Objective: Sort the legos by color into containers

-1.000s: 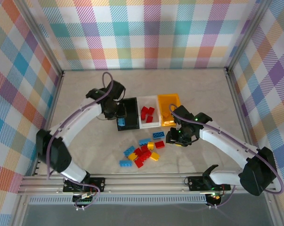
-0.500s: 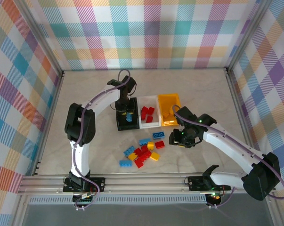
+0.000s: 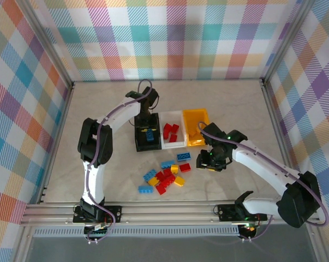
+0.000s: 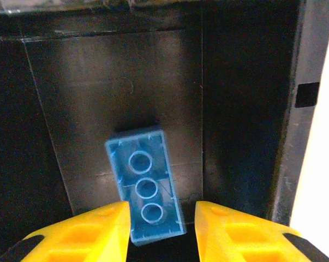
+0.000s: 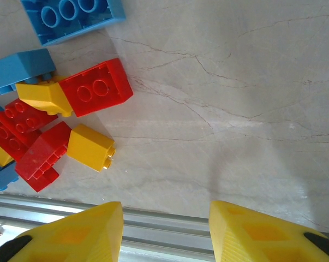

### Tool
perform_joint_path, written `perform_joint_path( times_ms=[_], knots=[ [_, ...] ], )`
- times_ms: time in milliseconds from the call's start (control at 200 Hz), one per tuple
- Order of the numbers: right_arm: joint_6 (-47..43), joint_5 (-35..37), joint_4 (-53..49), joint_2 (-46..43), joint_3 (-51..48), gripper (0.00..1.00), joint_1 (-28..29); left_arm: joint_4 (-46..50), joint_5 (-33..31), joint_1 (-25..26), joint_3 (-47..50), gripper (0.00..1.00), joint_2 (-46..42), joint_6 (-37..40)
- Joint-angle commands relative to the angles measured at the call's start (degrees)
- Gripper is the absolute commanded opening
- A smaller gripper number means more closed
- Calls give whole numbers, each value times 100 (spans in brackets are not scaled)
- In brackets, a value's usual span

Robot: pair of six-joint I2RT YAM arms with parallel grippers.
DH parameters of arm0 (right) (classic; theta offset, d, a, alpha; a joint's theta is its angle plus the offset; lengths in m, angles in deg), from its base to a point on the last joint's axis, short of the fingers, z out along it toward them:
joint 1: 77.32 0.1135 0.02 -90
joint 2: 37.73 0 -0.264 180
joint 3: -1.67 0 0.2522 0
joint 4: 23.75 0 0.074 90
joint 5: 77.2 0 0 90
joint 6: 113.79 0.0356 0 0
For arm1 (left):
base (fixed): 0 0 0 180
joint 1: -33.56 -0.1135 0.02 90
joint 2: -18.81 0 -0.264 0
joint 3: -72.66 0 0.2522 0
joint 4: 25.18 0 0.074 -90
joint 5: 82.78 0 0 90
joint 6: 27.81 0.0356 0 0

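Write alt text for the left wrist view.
A blue lego brick, hollow underside up, lies flat on the floor of the black bin, slightly skewed. The left hand hangs over it, its yellow fingers apart on either side of the brick's near end. The white bin borders the right edge.

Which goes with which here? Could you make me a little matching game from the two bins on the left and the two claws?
Things:
1. black bin
2. white bin
3. left claw
4. right claw

Places or contents:
A. red bricks inside
B. a blue brick lying on its floor
C. open above the bare table, beside the loose bricks
D. open over the black bin

Pairs: 1-B, 2-A, 3-D, 4-C
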Motion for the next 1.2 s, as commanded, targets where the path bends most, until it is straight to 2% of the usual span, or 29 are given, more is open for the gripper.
perform_joint_path(
  times_ms=[0,325,585,810,1030,1195],
  knots=[
    [-110,-91,-41,91,157,46,-21,110,69,-84,155,39,-136,48],
    [-18,-40,-64,-199,15,46,-26,119,56,-85,337,45,-596,44],
    [62,-128,67,-390,-178,46,-30,207,59,-84,623,49,-1516,-112],
    [-31,-198,151,-177,-39,46,-30,32,80,13,1575,52,-2543,-380],
    [-67,-387,483,179,26,47,-30,-59,-119,460,2760,55,-3617,-780],
    [-118,-535,789,644,190,54,-30,-180,-212,713,3608,56,-4300,-1161]
  ],
)
